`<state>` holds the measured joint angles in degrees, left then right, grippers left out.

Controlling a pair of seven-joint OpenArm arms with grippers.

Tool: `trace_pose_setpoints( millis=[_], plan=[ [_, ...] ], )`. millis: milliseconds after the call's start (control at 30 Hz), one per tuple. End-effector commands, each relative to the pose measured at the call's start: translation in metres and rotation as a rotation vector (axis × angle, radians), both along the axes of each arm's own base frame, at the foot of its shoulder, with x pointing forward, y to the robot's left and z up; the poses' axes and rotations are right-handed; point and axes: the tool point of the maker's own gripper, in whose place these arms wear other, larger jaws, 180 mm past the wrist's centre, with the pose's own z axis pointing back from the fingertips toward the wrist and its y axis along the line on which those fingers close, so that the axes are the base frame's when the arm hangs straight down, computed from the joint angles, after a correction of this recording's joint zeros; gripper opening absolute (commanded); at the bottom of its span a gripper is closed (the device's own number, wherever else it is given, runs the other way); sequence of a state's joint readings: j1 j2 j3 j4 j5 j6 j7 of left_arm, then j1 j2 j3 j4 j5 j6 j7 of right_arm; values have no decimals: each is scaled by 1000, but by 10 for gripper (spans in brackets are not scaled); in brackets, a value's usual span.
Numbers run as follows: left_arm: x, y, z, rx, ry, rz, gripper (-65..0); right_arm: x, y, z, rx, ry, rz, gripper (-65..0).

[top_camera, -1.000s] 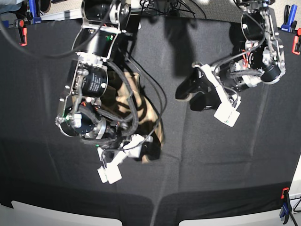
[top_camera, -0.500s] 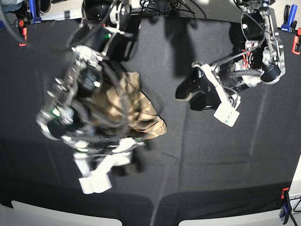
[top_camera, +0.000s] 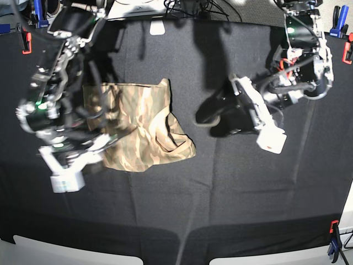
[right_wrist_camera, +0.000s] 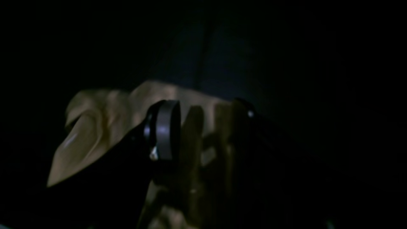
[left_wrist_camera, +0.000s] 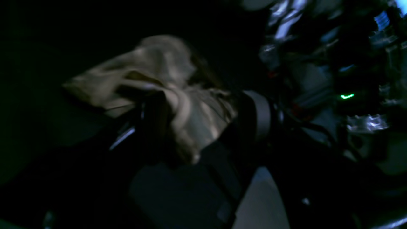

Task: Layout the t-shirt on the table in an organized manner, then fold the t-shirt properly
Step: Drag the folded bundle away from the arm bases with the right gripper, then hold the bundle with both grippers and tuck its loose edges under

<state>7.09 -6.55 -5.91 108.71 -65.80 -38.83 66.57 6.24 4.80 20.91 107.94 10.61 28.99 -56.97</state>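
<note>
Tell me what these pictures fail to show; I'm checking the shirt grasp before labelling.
- Right gripper: right wrist view too dark to tell whether it pinches the t-shirt.
- T-shirt's left edge: base view, hidden behind the blurred right arm.
- Left gripper: base view, dark against the table; jaw gap unreadable.

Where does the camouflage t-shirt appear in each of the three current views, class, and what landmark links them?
Base: the t-shirt lies crumpled left of centre on the table.
Left wrist: it is a pale, blurred bundle left of centre.
Right wrist: it fills the lower left, behind the right gripper.
Shared landmark: the black table cloth around the shirt.
</note>
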Motion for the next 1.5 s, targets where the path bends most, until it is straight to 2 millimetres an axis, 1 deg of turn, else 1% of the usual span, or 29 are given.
trace_pose_setpoints(
  millis=[0,67,100,167,233,333,433,500,600,667,767,867,967,1100,1200,1267,1367,1467],
  plan=[
    [-2,-12,15,-41,-39,-32,-315,9,-11,16,6,-61,-28,-396],
    [-12,-36,14,-39,-35,-94,-315,17,-22,16,40,-70,-61,-396],
    [-18,-51,13,-35,-36,-129,-315,23,-25,17,71,-73,-69,-396],
    [-32,-79,9,2,-45,-201,-315,36,-27,16,130,-70,-77,-396],
    [-43,-102,5,40,-63,-252,-315,50,-28,11,166,-49,-80,-396],
    [-53,-124,-2,110,-108,-286,-315,69,-27,1,214,-7,-75,-396],
    [-59,-136,-15,194,-144,-304,-315,84,-27,-9,256,40,-70,-396],
    [-63,-142,-28,237,-143,-320,-315,91,-24,-16,273,70,-47,-396],
    [-59,-146,-52,260,-70,-287,-315,97,-15,-27,292,112,1,-396],
    [-56,-147,-69,256,-23,-261,-315,95,-9,-39,305,143,22,-396],
    [-53,-147,-93,277,19,-253,-315,88,-4,-62,318,207,36,-396],
    [-43,-147,-105,293,41,-250,-315,80,2,-80,333,254,52,-396],
    [-22,-142,-113,323,75,-191,-315,69,1,-92,328,287,52,-396],
    [9,-130,-126,434,66,-128,-315,55,-10,-104,306,347,41,-396],
    [31,-120,-136,500,66,-61,-315,48,-16,-106,309,374,49,-396],
    [37,-115,-143,529,80,-43,-315,45,-16,-106,305,380,74,-396],
    [38,-110,-158,564,107,-46,-315,41,-16,-107,305,401,88,-396],
    [42,-93,-176,661,94,-38,-315,32,-8,-112,344,419,111,-396]
  ],
)
